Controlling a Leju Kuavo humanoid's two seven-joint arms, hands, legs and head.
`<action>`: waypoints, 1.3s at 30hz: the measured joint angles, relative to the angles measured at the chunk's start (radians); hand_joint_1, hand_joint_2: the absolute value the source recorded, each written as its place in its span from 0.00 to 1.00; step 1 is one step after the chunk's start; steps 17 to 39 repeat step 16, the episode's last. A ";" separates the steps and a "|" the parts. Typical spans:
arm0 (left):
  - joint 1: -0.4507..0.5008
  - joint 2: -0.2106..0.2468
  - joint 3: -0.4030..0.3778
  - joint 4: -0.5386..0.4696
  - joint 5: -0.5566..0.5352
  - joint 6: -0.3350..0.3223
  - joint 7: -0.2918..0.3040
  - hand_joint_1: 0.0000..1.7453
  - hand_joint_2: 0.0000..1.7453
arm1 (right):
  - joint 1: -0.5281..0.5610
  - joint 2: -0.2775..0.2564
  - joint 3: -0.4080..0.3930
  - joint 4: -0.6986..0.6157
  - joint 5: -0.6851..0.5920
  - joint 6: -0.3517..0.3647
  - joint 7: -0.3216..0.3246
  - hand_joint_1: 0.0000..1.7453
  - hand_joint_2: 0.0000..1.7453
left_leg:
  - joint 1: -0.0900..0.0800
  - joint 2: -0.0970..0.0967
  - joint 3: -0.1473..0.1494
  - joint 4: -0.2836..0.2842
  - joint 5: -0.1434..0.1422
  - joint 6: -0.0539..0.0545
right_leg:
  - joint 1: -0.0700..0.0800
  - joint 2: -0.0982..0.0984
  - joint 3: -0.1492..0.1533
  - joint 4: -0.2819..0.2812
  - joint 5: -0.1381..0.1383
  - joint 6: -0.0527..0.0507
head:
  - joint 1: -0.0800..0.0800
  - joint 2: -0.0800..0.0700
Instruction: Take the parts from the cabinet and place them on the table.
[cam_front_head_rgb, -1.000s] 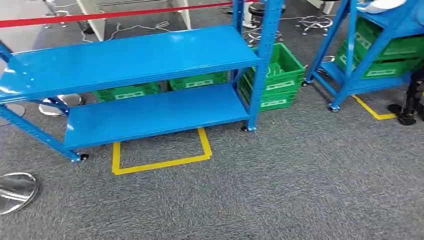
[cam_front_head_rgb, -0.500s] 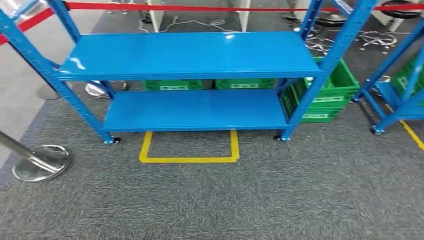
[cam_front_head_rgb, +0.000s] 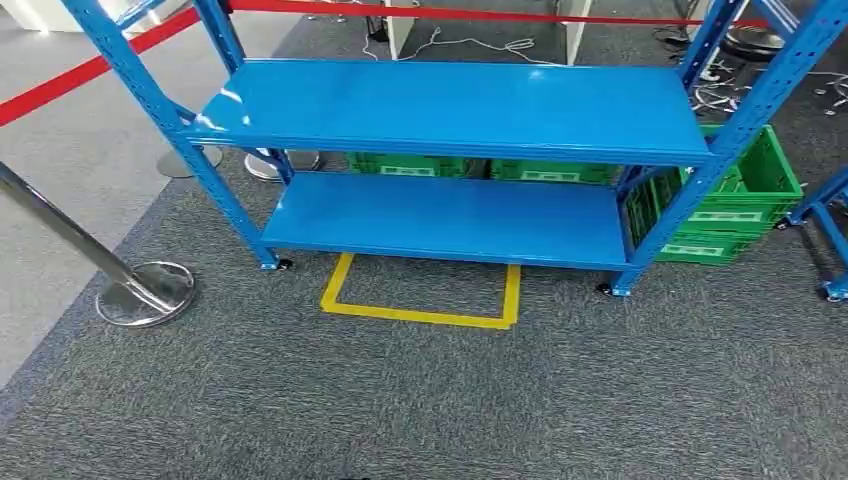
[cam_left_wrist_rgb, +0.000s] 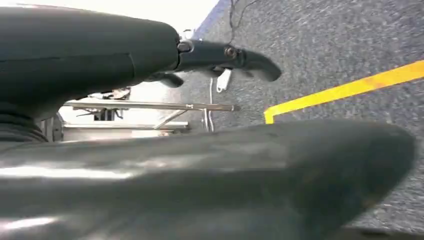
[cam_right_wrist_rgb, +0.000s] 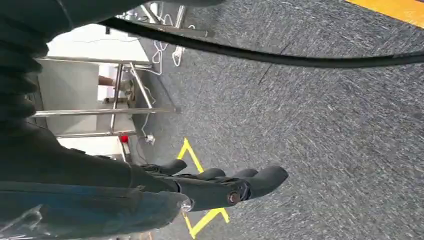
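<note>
A blue two-shelf rack stands ahead of me on grey carpet in the head view. Its upper shelf and its lower shelf show plain blue surfaces with no parts on them. A green crate stands on the floor at the rack's right end, and more green crates sit behind the lower shelf. My left hand hangs over the carpet with its fingers stretched out and nothing in it. My right hand hangs the same way, fingers straight, holding nothing.
A yellow tape square marks the floor in front of the rack. A chrome stanchion with a red belt stands at the left. The leg of another blue rack is at the right edge.
The whole head view has swung round: the rack now faces me nearly square and sits further right, and the stanchion base has come further into view. Nothing on the floor has moved.
</note>
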 joint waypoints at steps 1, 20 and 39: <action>-0.001 0.000 0.000 0.000 -0.001 0.001 0.000 0.00 0.00 | -0.001 0.000 0.000 0.000 0.000 0.000 0.008 0.00 1.00 | -0.001 0.003 0.045 -0.079 0.035 0.006 | 0.000 -0.001 0.002 0.000 -0.001 0.002 | 0.000 0.000; -0.003 0.000 -0.002 0.000 -0.007 0.005 0.005 0.00 0.00 | -0.003 0.000 0.010 0.000 -0.003 -0.011 0.031 0.00 1.00 | -0.003 0.012 0.097 -0.181 0.043 0.024 | 0.012 -0.003 0.008 -0.018 0.006 0.021 | 0.005 0.000; -0.003 0.000 -0.002 0.000 -0.007 0.005 0.005 0.00 0.00 | -0.003 0.000 0.010 0.000 -0.003 -0.011 0.031 0.00 1.00 | -0.003 0.012 0.097 -0.181 0.043 0.024 | 0.012 -0.003 0.008 -0.018 0.006 0.021 | 0.005 0.000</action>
